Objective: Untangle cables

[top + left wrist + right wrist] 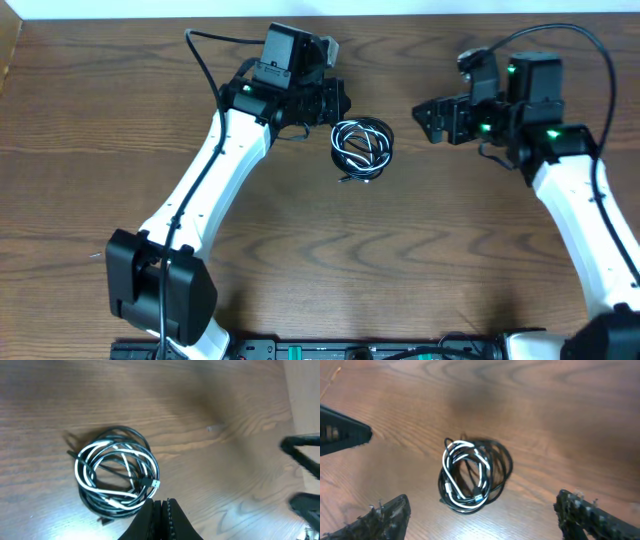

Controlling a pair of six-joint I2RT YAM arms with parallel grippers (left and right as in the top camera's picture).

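Observation:
A tangled coil of black and white cables [362, 148] lies on the wooden table between the two arms. It also shows in the left wrist view [116, 478] and the right wrist view [471, 475]. My left gripper [340, 103] is shut and empty, just left of and above the coil; its closed fingertips [161, 506] sit beside the coil's edge. My right gripper [424, 118] is open wide and empty, to the right of the coil, its fingers [480, 517] spread either side of the view.
The wooden table [320, 260] surrounds the coil. The table's far edge runs along the top of the overhead view. The left arm's black cable [205, 65] runs over the top of the arm.

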